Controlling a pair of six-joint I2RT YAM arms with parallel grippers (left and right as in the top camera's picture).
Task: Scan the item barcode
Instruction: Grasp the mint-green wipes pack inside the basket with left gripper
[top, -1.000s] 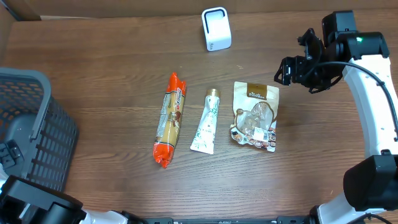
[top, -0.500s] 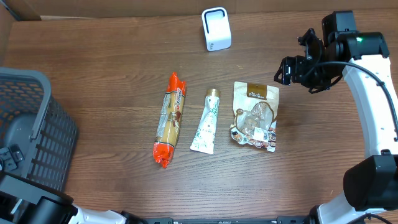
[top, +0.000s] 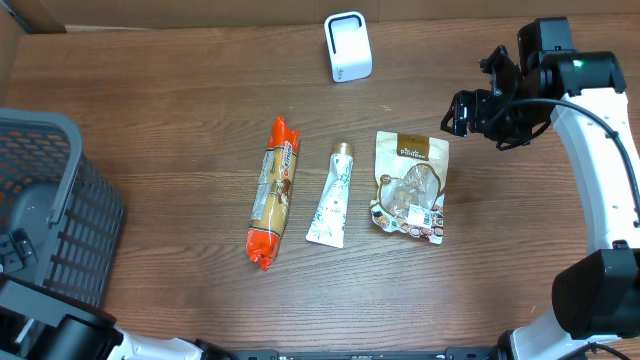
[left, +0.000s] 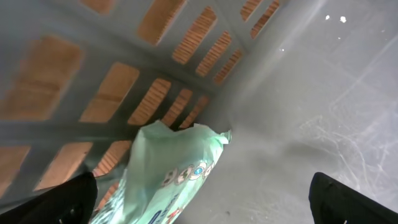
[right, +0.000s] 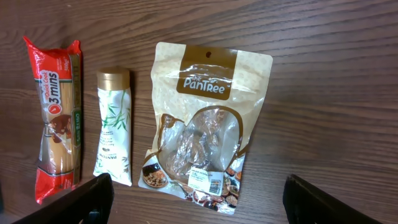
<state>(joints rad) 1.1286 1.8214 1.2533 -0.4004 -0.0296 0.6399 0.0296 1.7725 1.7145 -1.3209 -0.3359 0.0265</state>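
Nothing is seen shifted. Right gripper (right: 199, 202) is held spread at 1 o'clock of the nut pouch (top: 412, 188), itself at 5 o'clock of the scanner (top: 348, 46); left gripper (left: 199, 199), spread, is buried in the basket (top: 60, 190), tips cropped.

Overhead, right wrist: both above pouch (top: 410, 187) (right: 202, 124)

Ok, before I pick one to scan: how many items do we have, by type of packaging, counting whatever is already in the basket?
spaghetti pack, on the table: 1
gold-capped tube, on the table: 1
PanTree pouch, on the table: 1
green packet, inside the basket: 1
Total: 4
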